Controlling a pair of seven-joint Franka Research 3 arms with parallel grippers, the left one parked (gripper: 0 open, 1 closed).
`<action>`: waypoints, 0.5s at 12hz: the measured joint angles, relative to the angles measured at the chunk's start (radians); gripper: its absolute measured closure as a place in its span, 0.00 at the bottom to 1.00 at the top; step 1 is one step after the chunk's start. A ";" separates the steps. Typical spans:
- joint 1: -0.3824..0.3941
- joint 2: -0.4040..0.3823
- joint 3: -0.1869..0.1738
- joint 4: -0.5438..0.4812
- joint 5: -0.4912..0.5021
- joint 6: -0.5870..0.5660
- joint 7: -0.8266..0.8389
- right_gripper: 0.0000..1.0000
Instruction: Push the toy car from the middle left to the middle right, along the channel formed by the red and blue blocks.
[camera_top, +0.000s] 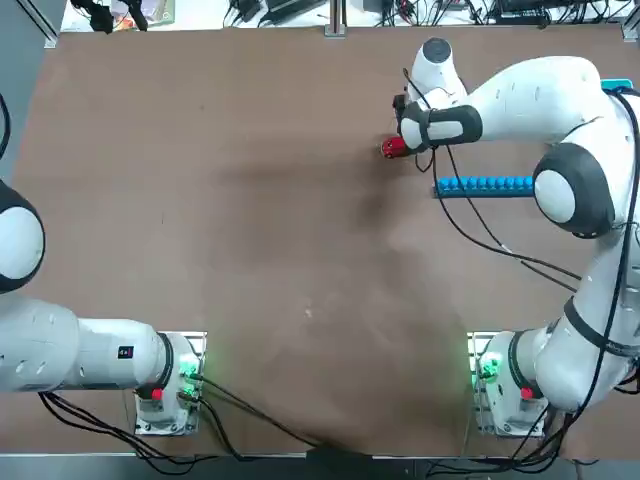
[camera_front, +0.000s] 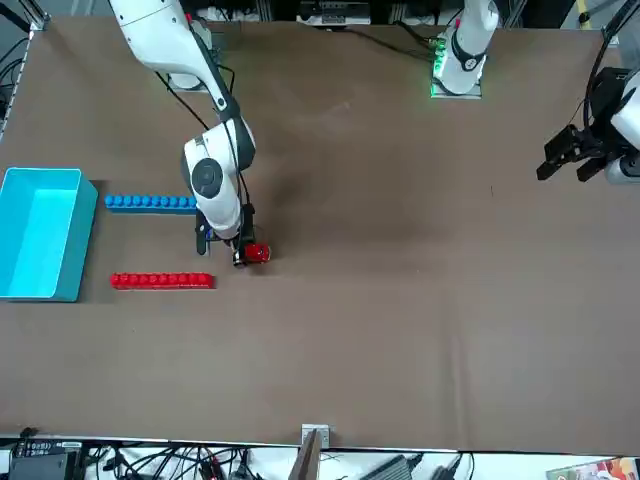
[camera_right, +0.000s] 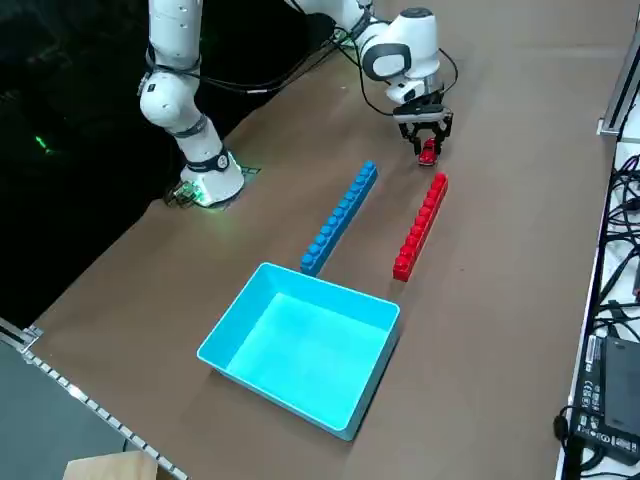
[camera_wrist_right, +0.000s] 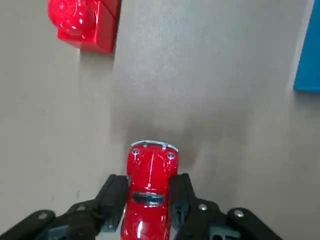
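From my station, I had the car (camera_wrist_right: 150, 172) between the fingers of the right gripper (camera_wrist_right: 150, 200), closed against its flanks. It sat just outside the channel (camera_right: 376, 228), off its left end, bumper toward the mouth. Its long axis ran roughly with the blue bar (camera_right: 339, 217) and the red bar (camera_right: 421, 226), so I judged the push needed mostly a straight run to the robot's right. The car lay nearer the red bar's line than the blue's; a small shift toward blue seemed wise, lest a finger catch the red end.
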 joint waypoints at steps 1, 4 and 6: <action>0.000 0.000 0.000 0.002 0.000 0.000 0.009 0.48; 0.000 0.001 0.000 0.005 0.000 0.000 0.029 0.56; 0.002 0.002 0.000 0.006 0.000 0.000 0.038 0.56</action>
